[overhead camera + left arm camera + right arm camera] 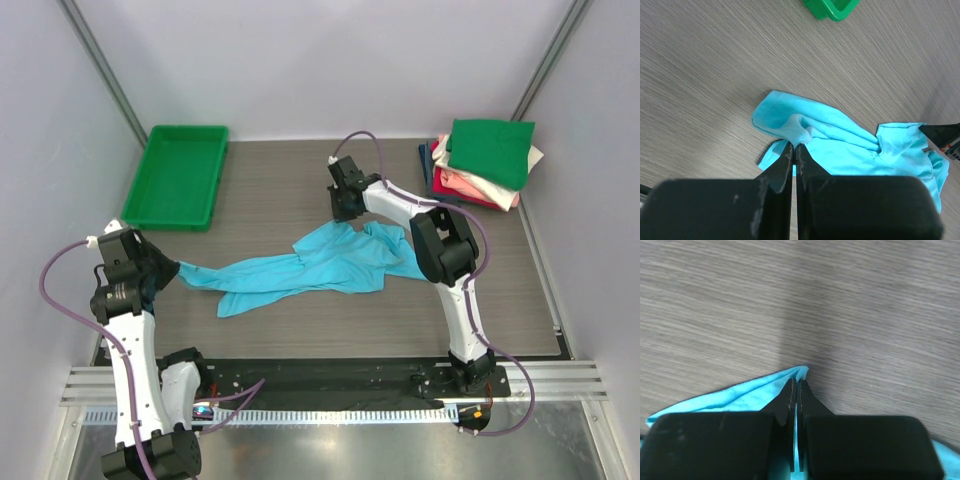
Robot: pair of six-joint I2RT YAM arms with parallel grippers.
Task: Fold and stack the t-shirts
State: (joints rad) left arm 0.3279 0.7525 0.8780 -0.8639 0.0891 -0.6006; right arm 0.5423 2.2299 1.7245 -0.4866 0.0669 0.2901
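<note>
A turquoise t-shirt (pixel 310 262) lies stretched and rumpled across the middle of the table. My left gripper (pixel 160 268) is shut on its left end; in the left wrist view the cloth (pixel 840 145) bunches at the tips of my left gripper (pixel 794 146). My right gripper (pixel 343 212) is shut on the shirt's far edge; in the right wrist view the pinched cloth edge (pixel 760 392) shows at the tips of my right gripper (pixel 796 382). A stack of folded shirts (pixel 485 160), green on top over cream, pink, red and navy, sits at the far right.
A green plastic tray (pixel 180 175) stands at the far left; its corner shows in the left wrist view (pixel 832 7). Grey walls close in both sides. The black base rail (pixel 330 380) runs along the near edge.
</note>
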